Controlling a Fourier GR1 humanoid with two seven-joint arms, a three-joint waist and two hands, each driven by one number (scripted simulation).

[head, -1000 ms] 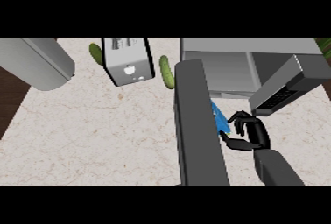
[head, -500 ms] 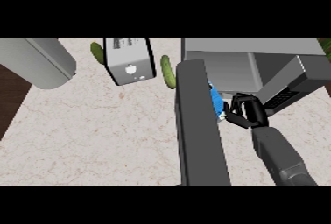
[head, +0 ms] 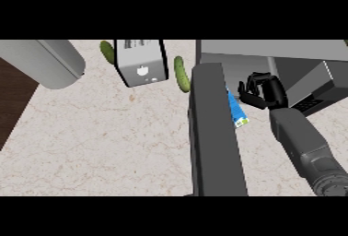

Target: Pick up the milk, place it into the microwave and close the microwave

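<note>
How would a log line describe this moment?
milk: beside microwave door | door: open | right hand: next to milk, at microwave opening

Even, diffuse brightness across the pale marbled counter [head: 122,138], dark microwave door [head: 214,138] flat and matte.

The counter [head: 102,138] looks like pale, veined stone, smooth and dull. At the upper left, a grey cylinder [head: 41,62] looks smooth and matt. The strip [head: 12,97] at the left edge resembles dark wood. The toaster [head: 141,62] has a satin metal look. The microwave door [head: 214,138] is flat, matt dark grey, and the right hand [head: 265,92] matt black.
</note>
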